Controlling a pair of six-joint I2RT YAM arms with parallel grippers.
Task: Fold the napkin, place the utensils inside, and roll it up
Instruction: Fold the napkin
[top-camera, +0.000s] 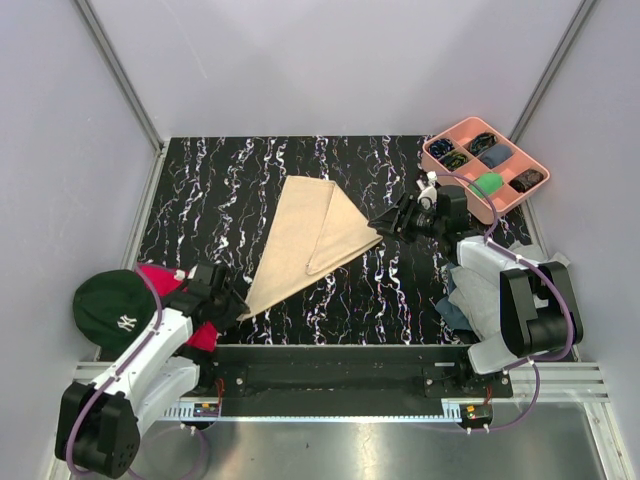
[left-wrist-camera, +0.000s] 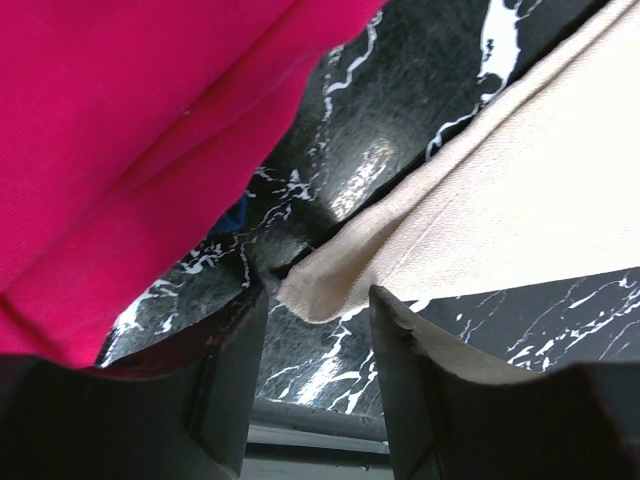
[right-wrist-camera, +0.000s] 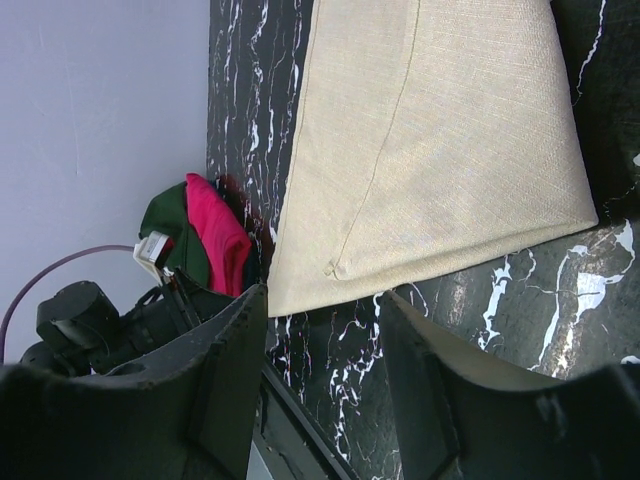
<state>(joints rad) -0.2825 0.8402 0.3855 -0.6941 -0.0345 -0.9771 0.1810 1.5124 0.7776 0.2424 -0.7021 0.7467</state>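
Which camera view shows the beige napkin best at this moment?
The top external view: it alone shows the whole folded napkin and its outline. The left wrist view shows only one corner, close up. The right wrist view shows a large part, cut off at the top of the picture.

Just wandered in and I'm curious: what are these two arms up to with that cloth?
They're working on the beige napkin, which lies partly folded on the black table. The left gripper has its open jaws either side of the napkin's near corner; the right gripper hovers open by its right corner, holding nothing. No utensils lie on it yet.
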